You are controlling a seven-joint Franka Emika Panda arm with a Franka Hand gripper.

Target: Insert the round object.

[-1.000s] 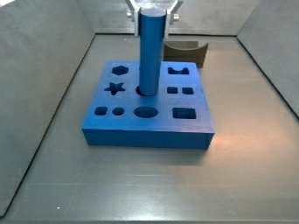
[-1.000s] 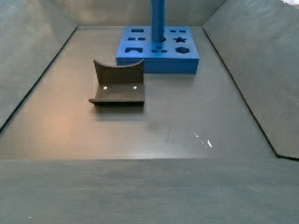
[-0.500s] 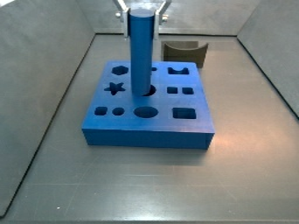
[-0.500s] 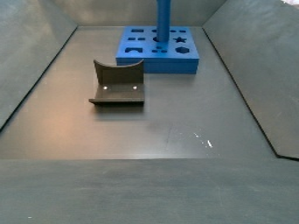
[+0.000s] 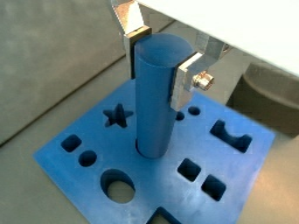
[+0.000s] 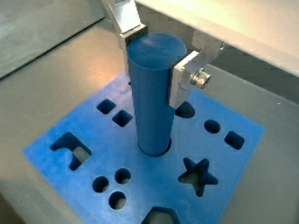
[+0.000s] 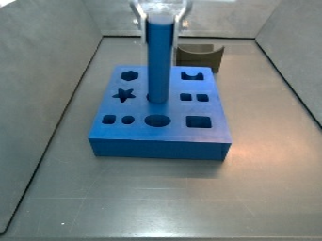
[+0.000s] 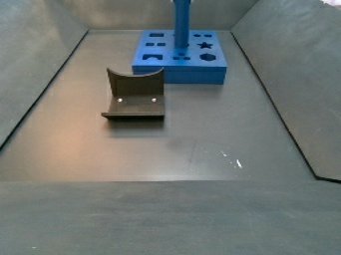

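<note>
The round object (image 5: 158, 96) stands upright, and we see its lower end in a round hole of the blue block (image 5: 105, 166); the pincer (image 5: 163, 61) clamps its top, with the dark piece (image 8: 134, 97) well apart on the worktop (image 8: 186, 159).

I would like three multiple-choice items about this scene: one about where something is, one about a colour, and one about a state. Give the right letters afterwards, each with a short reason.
1. Where is the lower end of the round peg?
A. in a hole in the middle of the blue block
B. on the floor beside the block
C. inside the dark curved piece

2. What colour is the star-shaped hole's block?
A. red
B. blue
C. yellow

3. How does the gripper stand?
A. open, far above the peg
B. shut on the top of the peg
C. shut on the curved piece

Answers:
1 A: in both wrist views the peg stands upright in a middle hole.
2 B: the block is bright blue in every view.
3 B: the silver fingers press both sides of the peg's top.
</note>
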